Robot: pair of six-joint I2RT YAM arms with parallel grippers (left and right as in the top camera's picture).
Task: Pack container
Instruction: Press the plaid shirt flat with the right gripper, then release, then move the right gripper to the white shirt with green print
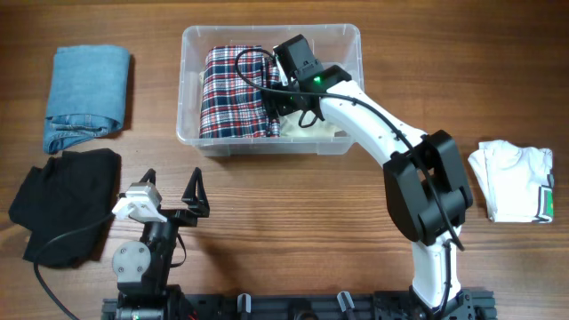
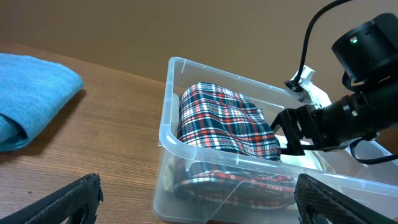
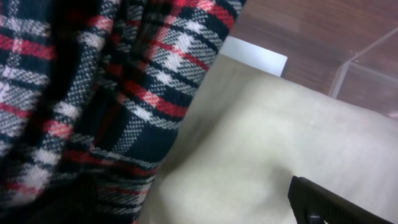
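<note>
Wood-grain table (image 1: pixel 293 213) runs across the whole scene, with a plain brown wall behind it in the left wrist view. Hard part first: the right gripper (image 1: pixel 283 107) is spread, though it's hard to see. It's down inside the container (image 1: pixel 347 49), and from overhead its own wrist and cable cover the tips. Its camera catches one finger (image 3: pixel 311 208) at the lower right, and the other shows only faintly at the lower left against the plaid garment (image 1: pixel 233 93).

The container sits far centre. Plaid fills its left half, a cream garment (image 3: pixel 267 137) lies just right of that, and the far right corner is bare.

The left gripper (image 1: pixel 173 182) is near left with fingers wide apart, holding nothing, just beside a black garment (image 1: pixel 67 204). Folded denim (image 1: pixel 87 84) is far left and a white garment (image 1: pixel 511 178) is well off to the right, with open wood between.
</note>
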